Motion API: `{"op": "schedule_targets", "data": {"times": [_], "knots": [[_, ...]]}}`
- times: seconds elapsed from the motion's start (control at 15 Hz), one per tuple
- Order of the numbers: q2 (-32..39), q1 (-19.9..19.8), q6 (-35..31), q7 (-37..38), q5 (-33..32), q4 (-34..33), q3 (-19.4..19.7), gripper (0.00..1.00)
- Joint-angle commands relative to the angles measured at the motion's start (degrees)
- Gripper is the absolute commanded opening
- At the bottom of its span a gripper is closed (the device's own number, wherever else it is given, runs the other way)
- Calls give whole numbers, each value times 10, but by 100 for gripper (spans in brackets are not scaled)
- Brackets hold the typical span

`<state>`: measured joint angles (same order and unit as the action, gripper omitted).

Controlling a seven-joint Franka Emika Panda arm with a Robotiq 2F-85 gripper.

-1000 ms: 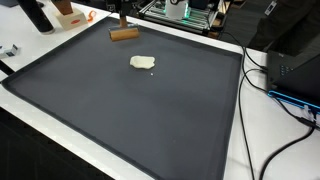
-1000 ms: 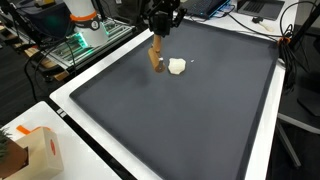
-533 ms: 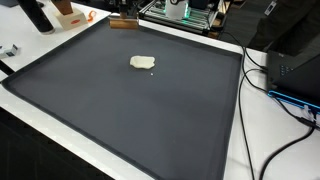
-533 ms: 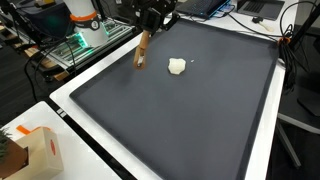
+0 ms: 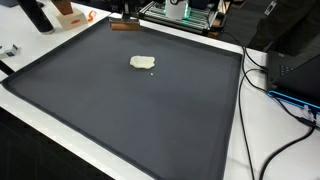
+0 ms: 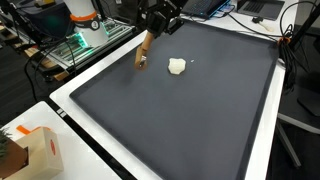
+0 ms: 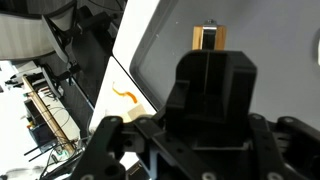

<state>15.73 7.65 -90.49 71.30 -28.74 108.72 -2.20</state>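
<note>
block (image 6: 143, 51) lifted in tool (image 6: 151, 29), long axis tilted

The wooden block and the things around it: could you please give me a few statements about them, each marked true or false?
1. The gripper holds the wooden block. True.
2. The pale lump lies off the dark mat. False: it lies on the mat.
3. The wooden block touches the pale lump. False: the two are apart.
4. A small box stands outside the dark mat. True.
</note>
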Motion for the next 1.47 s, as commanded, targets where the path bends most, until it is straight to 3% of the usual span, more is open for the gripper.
{"op": "schedule_targets", "data": {"times": [0.0,1.4], "knots": [[28,19,27,0,-27,-31,2,23],[126,63,39,-48,-62,-111,5,23]]}}
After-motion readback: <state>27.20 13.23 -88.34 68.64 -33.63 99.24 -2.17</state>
